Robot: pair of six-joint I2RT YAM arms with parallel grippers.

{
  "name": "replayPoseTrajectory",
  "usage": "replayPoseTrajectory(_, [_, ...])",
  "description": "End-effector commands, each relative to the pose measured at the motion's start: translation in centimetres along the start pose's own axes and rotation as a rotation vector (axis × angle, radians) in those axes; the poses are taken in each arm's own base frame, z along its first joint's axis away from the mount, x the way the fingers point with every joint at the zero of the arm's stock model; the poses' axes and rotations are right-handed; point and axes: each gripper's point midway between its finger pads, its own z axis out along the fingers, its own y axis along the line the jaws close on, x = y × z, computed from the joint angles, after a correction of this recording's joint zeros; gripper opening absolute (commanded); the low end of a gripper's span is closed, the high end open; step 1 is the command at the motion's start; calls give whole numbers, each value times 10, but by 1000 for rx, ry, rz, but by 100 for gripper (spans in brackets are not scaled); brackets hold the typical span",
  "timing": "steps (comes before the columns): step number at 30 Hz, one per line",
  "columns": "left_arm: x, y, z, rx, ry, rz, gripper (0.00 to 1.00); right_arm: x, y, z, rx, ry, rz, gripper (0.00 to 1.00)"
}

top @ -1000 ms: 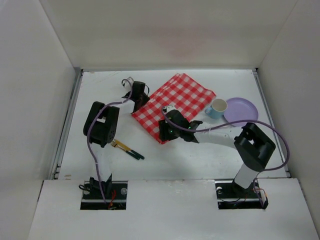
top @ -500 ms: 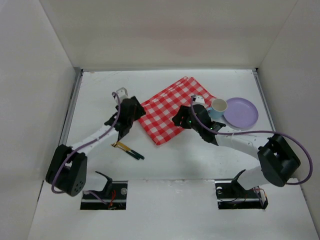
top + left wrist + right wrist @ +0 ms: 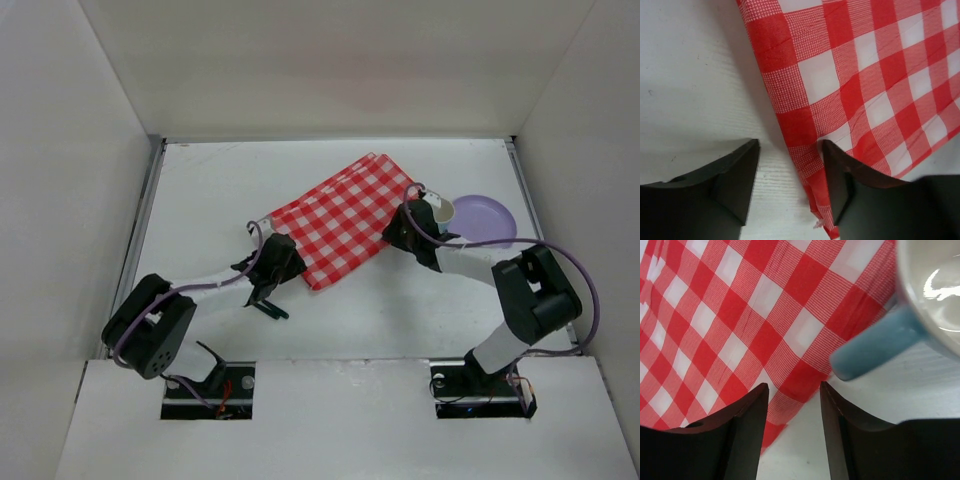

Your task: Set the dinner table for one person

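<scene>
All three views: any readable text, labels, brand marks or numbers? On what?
No readable text in any view.
Checkered cloth: red-and-white pattern only, no label or tag print.
Mug: plain, no print on the visible part.
Purple plate: plain.
Left arm base: wiring and small parts, too small to read any marking.

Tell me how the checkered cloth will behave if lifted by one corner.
The checkered cloth looks thin and folded in layers, so it will probably droop and unfold rather than hold shape. Creases near the left hand suggest it's limp and light. Pulled, it may slide and nudge the mug at its edge.
</scene>
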Motion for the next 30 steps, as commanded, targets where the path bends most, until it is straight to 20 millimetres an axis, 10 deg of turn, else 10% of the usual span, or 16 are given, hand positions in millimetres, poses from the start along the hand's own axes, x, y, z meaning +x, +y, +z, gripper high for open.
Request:
replayPoseTrajectory(1, [-20, -14, 9, 40, -57, -78, 48, -8, 24, 6, -46, -13, -3, 47])
replayPoseTrajectory(8, [-60, 15, 28, -34, -124, -178, 21, 39, 48, 3, -100, 80, -47, 20])
replayPoseTrajectory(18, [-135, 34, 53, -100, -217, -243, 22, 108, 144, -50, -356, 210, -60, 19])
replayPoseTrajectory(21, [-150, 56, 48, -141, -242, -268, 28, 97, 147, -63, -376, 165, -74, 34])
replayPoseTrajectory(25, [-155, 63, 19, -140, -281, -251, 48, 50, 105, -44, -267, 46, -13, 59])
replayPoseTrajectory(30, [-111, 19, -17, -37, -270, -178, 53, 14, 63, -10, -146, -10, 55, 63])
